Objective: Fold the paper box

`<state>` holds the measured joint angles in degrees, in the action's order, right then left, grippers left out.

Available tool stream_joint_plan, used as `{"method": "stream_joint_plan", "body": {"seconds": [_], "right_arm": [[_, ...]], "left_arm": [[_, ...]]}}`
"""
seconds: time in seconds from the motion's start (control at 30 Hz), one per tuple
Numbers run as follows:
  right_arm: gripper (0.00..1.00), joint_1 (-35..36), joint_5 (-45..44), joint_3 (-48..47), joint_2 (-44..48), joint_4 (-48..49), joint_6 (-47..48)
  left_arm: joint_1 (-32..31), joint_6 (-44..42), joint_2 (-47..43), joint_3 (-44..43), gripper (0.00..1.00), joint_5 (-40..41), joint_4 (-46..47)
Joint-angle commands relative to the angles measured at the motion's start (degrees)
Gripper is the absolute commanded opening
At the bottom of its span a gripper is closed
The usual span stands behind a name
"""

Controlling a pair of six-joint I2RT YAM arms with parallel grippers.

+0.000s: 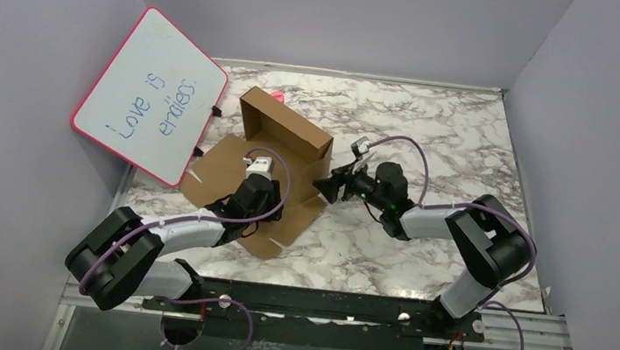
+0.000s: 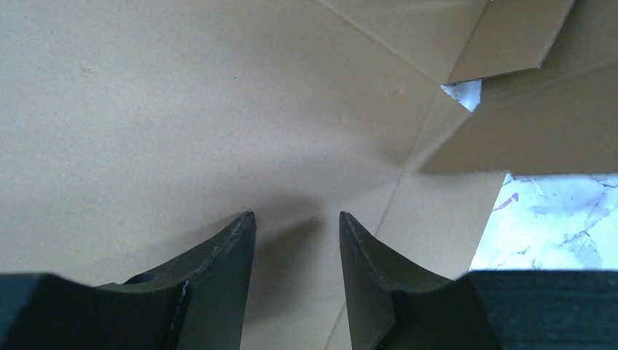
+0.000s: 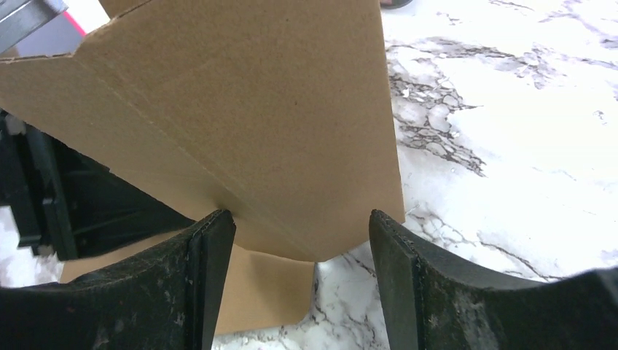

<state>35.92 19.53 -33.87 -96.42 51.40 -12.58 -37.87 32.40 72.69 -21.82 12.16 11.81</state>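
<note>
- Top external: we see the paper box (image 1: 284, 137) half-formed on the marble table (image 1: 445, 120), far wall raised, near panels lying flat, just beside the pink-framed whiteboard (image 1: 152, 95).
- Left wrist: we see the left gripper (image 2: 297, 216) over the box's flat inner panel, fingers apart, nothing between them.
- Right wrist: we see the right gripper (image 3: 300, 215) at a tilted-up side flap, fingers spread wide either side of its lower corner, not clamped.

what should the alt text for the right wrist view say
A raised brown flap of the paper box fills the view, just ahead of the spread right fingers, which grip nothing. White marble table lies to the right; a dark part of the left arm shows at left.
</note>
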Motion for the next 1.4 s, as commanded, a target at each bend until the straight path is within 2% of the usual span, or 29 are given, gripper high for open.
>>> {"method": "stream_joint_plan", "body": {"seconds": [0.0, 0.27, 0.5, 0.63, 0.8, 0.93, 1.2, 1.37], "right_arm": [[0.74, 1.7, -8.3, -2.7, -2.2, 3.2, 1.4], [0.75, 4.7, -22.3, -4.6, -5.6, 6.4, 1.1], [0.72, 6.3, -28.6, -7.0, -10.7, 12.8, 4.5], [0.67, 6.4, -27.7, -8.1, -13.4, 16.1, 6.7], [0.66, 6.4, -22.9, -9.3, -16.3, 19.7, 9.6], [0.66, 6.4, -19.9, -9.9, -17.0, 19.7, 10.6], [0.66, 6.4, -14.5, -11.4, -18.4, 19.3, 12.0], [0.66, 6.4, -12.5, -12.7, -19.7, 19.1, 12.1]], "left_arm": [[0.1, 0.5, 1.4, 0.5, 0.46, -5.6, -0.7], [-0.9, 1.4, 1.9, 1.9, 0.43, -11.9, 3.5], [-2.5, -0.1, 4.2, 0.4, 0.43, -15.3, 4.7], [-3.5, -0.5, 4.5, 0.0, 0.43, -15.3, 4.9], [-3.8, -1.3, 4.3, -0.9, 0.43, -15.6, 4.3], [-3.7, -1.7, 0.4, -3.0, 0.47, -13.6, 0.1], [-3.8, -4.1, -10.8, -12.4, 0.48, -8.7, -15.1], [-3.7, -6.9, -14.0, -21.8, 0.48, -7.2, -25.8]]}}
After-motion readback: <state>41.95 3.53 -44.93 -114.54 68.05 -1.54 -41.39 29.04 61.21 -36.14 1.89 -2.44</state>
